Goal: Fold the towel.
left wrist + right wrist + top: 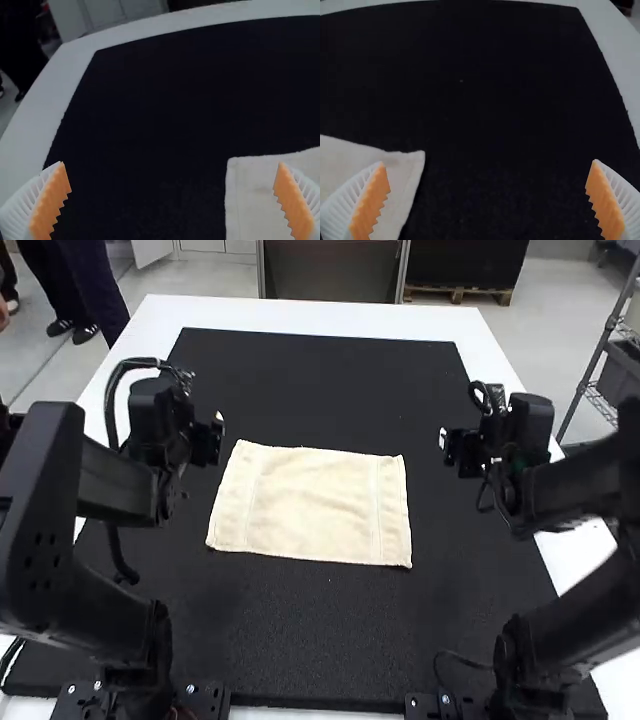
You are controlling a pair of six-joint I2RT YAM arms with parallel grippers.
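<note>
A black mat covers most of the white table. On it the cream towel lies spread flat between the two grippers, with a line near each short side. The left gripper and right gripper both have jaws wide apart.

Cream towel, black mat

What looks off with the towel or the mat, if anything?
Nothing serious stands out. The towel lies spread on the black mat, turned slightly askew to the mat's edges, with a few soft ripples. I see no spill or damage on either.
</note>
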